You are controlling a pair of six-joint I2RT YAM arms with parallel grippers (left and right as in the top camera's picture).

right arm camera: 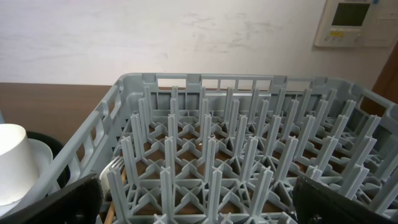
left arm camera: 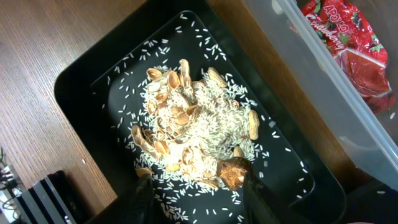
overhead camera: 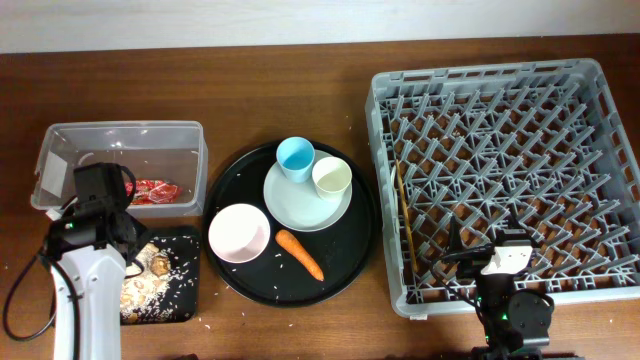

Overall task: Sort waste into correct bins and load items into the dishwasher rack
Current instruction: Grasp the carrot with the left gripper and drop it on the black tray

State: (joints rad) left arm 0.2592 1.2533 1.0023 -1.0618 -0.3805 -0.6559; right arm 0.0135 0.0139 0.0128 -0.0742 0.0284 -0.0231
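Left hand is hovering released over the black tray directly beneath it, the small brown scrap lying at one fingertip, so lifting straight up, not sideways, is looking safest to avoid dragging it out.

Left arm had a white link, a black wrist housing and a looping black cable. Right arm was black with a white wrist block. Fingers on both were black.

The brown scrap lies on rice leftovers in the black tray.
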